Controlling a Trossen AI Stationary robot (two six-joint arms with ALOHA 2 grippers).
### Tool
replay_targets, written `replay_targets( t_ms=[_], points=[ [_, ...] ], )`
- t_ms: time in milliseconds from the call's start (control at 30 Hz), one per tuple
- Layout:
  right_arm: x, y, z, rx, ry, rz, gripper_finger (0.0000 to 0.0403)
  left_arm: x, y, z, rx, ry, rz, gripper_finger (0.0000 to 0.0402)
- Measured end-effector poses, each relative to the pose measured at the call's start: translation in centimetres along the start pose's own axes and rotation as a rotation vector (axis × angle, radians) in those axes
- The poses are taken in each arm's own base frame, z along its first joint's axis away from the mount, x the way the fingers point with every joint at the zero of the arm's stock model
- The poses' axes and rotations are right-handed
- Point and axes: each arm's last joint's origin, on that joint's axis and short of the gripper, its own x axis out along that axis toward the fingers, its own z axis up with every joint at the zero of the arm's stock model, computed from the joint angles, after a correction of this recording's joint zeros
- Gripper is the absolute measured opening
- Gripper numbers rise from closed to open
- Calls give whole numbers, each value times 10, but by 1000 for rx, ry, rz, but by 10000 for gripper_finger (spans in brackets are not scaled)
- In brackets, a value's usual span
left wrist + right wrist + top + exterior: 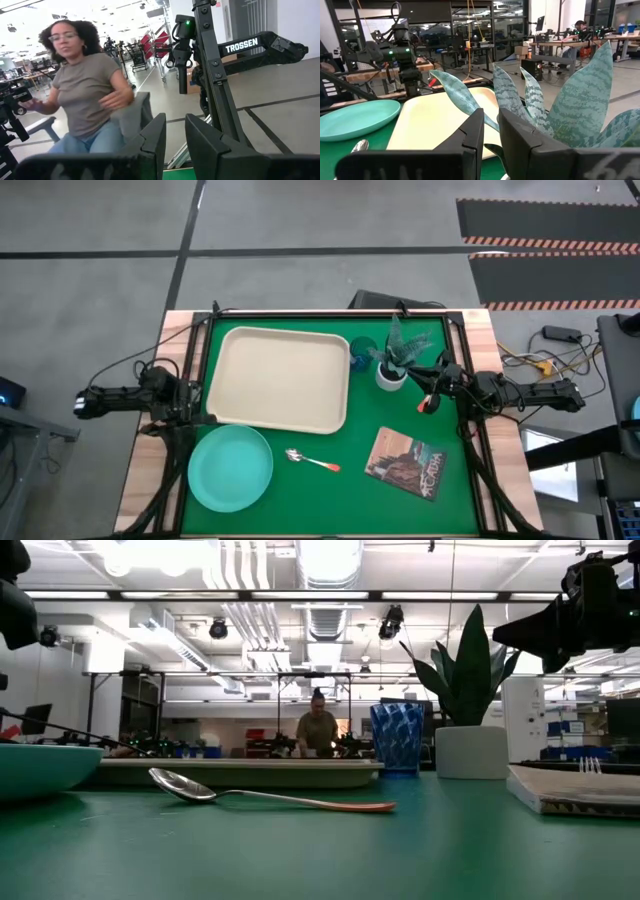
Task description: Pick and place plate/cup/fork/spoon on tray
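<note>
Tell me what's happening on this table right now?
Nothing is being handled yet. The left gripper waits at the table's left edge and the right gripper by the potted plant, neither holding anything. The tray is bare. The plate and spoon lie in front of it, the cup beside it.

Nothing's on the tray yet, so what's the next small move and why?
Probably the left gripper, parked at the table's left edge with narrow-gapped fingers holding nothing, should swing toward the turquoise plate. The plate lies nearest that arm, just below the bare beige tray; the right gripper waits by the potted plant.
</note>
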Motion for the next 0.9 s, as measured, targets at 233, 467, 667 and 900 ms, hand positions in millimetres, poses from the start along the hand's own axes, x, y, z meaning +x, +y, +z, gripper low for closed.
replay_targets(
  t_ms=[233, 467, 667, 900],
  points=[
    [0, 0, 0, 1, 0, 0, 52, 0, 0, 0, 0, 0, 0, 59],
    [0, 0, 0, 0, -1, 0, 52, 0, 0, 0, 0, 0, 0, 59],
    [0, 0, 0, 20, 0, 1, 52, 0, 0, 0, -16, 0, -1, 59],
    [0, 0, 0, 252, 0, 7, 52, 0, 0, 0, 0, 0, 2, 59]
  ],
)
